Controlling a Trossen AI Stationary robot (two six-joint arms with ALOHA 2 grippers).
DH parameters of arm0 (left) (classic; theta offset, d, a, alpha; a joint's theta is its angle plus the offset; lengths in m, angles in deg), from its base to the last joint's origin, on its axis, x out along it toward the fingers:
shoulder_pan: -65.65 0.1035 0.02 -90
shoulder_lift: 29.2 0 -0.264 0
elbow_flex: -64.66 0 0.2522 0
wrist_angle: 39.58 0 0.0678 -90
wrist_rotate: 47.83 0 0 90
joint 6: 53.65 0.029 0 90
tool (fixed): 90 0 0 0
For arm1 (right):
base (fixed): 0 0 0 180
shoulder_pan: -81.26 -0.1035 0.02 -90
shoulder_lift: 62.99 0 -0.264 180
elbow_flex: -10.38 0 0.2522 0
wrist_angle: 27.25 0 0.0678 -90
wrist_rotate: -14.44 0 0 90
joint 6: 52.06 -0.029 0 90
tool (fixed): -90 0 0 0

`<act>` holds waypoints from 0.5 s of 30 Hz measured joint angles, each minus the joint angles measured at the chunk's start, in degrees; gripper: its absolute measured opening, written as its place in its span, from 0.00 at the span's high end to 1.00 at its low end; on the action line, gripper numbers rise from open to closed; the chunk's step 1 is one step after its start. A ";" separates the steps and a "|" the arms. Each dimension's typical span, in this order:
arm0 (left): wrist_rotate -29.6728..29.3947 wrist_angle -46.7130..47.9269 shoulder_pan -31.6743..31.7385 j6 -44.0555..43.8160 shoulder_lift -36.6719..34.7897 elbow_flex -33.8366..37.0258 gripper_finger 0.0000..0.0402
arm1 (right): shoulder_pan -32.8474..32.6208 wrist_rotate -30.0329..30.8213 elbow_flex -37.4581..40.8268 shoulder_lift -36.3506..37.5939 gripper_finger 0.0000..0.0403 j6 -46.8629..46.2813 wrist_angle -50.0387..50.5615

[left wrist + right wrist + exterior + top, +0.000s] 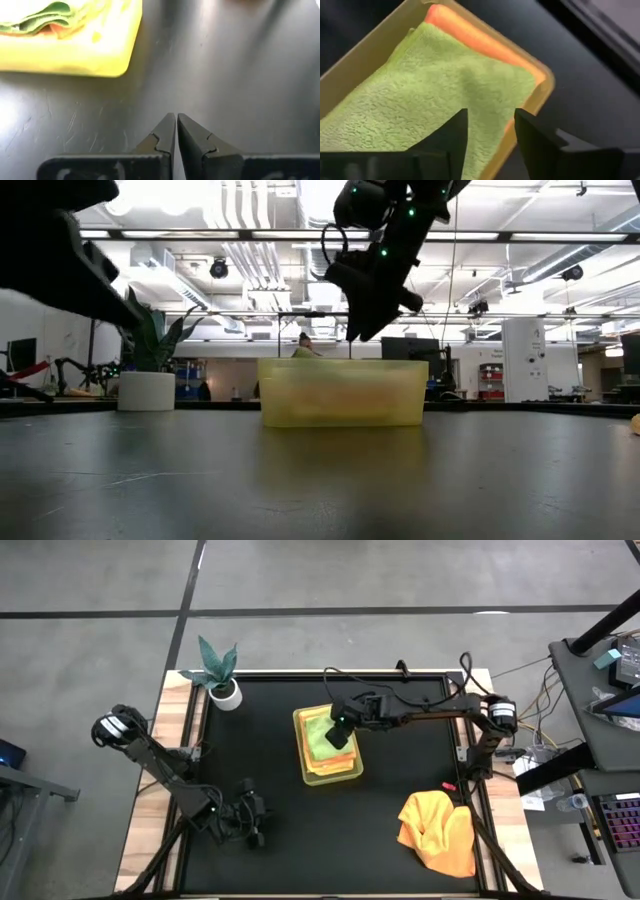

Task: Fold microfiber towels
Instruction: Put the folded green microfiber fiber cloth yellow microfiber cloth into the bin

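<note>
Green towel [435, 85] under R tool [490, 130].

Right arm stretched from the table's right edge toward the middle, forearm level, wrist bent downward; right gripper [341, 736] held above table level with its two dark fingers [451, 135] parted, a clear gap between them, nothing clamped. Left arm folded low along the table's front left, elbow out, left gripper [254, 830] held well above the surface, fingers [160, 136] pressed together tip to tip, empty.
</note>
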 joint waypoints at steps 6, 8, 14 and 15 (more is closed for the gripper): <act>0.00 -7.22 5.33 10.18 0.00 -1.02 0.99 | 0.23 -0.21 -3.17 0.36 0.57 8.39 4.18; 0.29 -8.73 8.08 14.25 0.00 -1.86 0.99 | 0.23 -0.58 -3.19 0.93 0.59 11.05 4.22; 8.57 -8.72 18.83 25.72 -0.27 -5.18 0.99 | 0.12 -1.71 -0.32 3.89 0.73 17.86 3.50; 10.42 -8.79 20.94 27.46 -0.41 -5.58 0.99 | 0.12 -2.89 0.49 4.53 0.76 18.82 3.04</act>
